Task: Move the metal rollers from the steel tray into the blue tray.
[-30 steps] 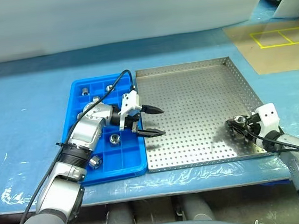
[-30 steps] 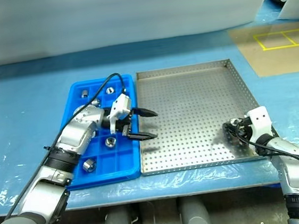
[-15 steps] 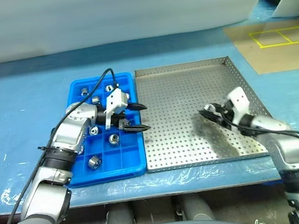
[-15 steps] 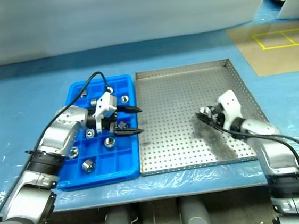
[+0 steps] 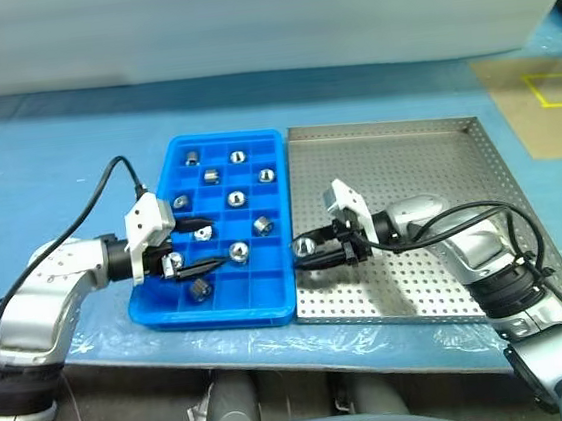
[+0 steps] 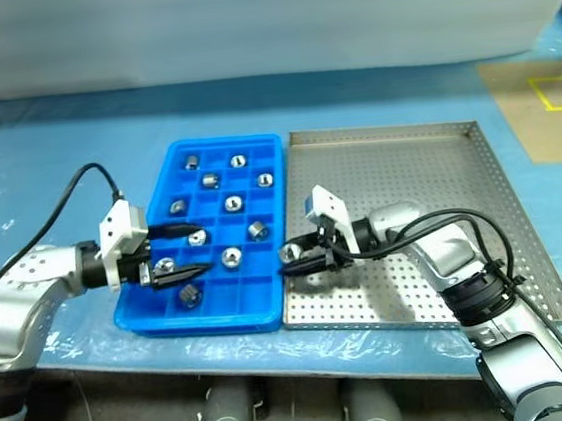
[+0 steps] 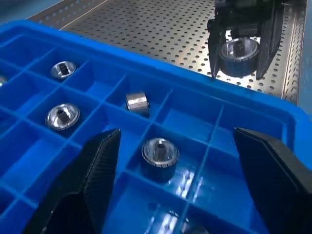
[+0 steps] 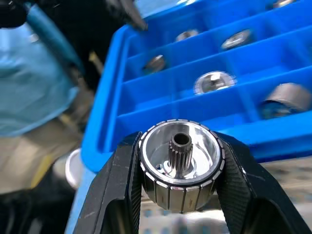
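Your right gripper point(image 5: 308, 248), reaching leftward, clamps a metal roller point(image 8: 179, 165) beside the blue tray point(image 5: 271, 307); your left gripper point(image 5: 202, 245) hovers there, fingers apart.

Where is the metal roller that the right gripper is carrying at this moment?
The roller is clamped in the right gripper, held over the steel tray's left edge, right beside the blue tray's near right corner.
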